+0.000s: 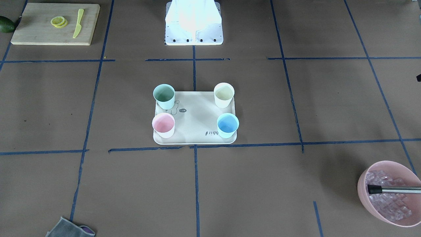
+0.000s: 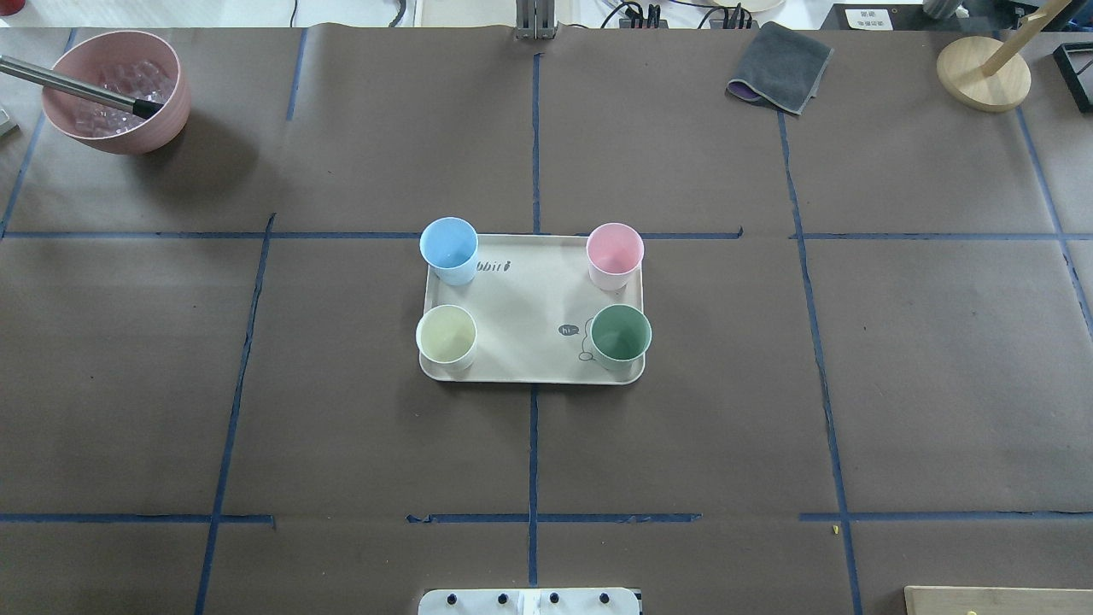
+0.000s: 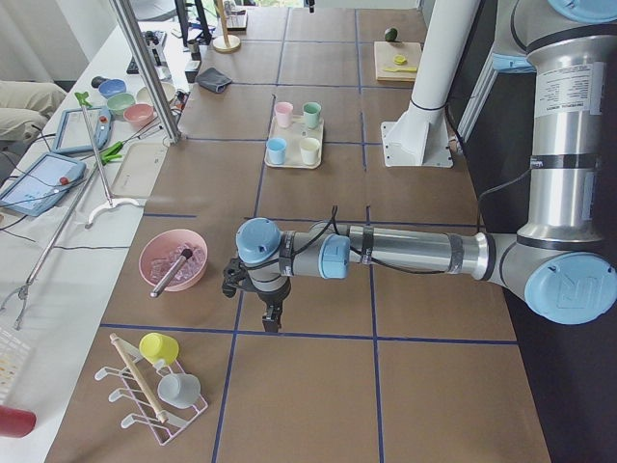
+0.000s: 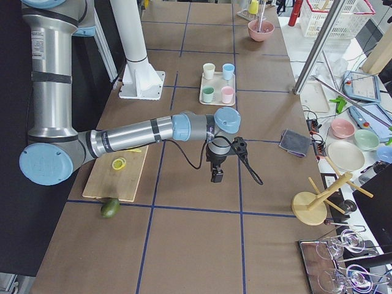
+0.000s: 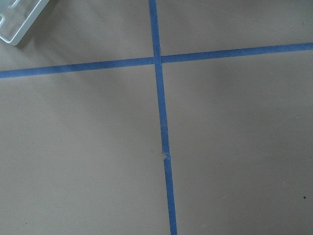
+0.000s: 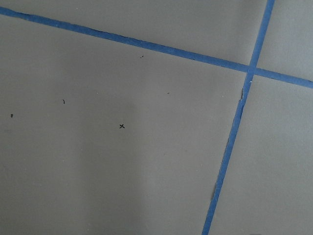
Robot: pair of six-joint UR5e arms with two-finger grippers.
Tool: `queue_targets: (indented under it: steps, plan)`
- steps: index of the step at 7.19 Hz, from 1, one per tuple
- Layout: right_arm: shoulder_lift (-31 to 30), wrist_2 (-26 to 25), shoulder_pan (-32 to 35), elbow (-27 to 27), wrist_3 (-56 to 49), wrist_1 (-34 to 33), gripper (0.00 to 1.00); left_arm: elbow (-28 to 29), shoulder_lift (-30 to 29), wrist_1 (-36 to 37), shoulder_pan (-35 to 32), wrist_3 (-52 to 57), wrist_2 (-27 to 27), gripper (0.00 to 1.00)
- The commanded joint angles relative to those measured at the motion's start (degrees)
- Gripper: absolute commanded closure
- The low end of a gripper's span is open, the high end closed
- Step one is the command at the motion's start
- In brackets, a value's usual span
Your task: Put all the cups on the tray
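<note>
**Front-facing view:** tray [image 1: 197,115] flat on brown paper [image 1: 296,184] at table centre, one long edge just beside a blue tape line [image 1: 250,144]. Four cups stand upright on it, one per corner and each close to the rim: green cup [image 1: 163,95], cream cup [image 1: 224,94], pink cup [image 1: 163,125], blue cup [image 1: 227,125]. Bare tray floor lies between them. Cutting board [image 1: 56,24] and pink bowl [image 1: 388,194] sit at table corners, well apart from the tray.

**Overhead view:** paper borders the tray on all sides. Grey cloth [image 2: 781,67] near the far edge.

**Left side view:** left gripper [image 3: 272,318] points down over paper near the bowl. Finger spread: cannot tell.

**Right side view:** right gripper [image 4: 216,174] points down, apparently near the cutting board. Finger spread: cannot tell.

**Wrist views:** paper and crossing tape, plus the corner of a white object in the left one.
</note>
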Motion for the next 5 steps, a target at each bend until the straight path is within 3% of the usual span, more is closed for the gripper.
queue_targets:
  steps: [1,5]
  plan:
    - [0.0,0.0,0.0,0.0,0.1,0.0,0.0,-0.1,1.2,-0.1,0.1,0.0,0.4,0.0]
    - [-0.1,0.0,0.0,0.1,0.1,0.0,0.0,-0.1,1.4,-0.2,0.4,0.3,0.4,0.0]
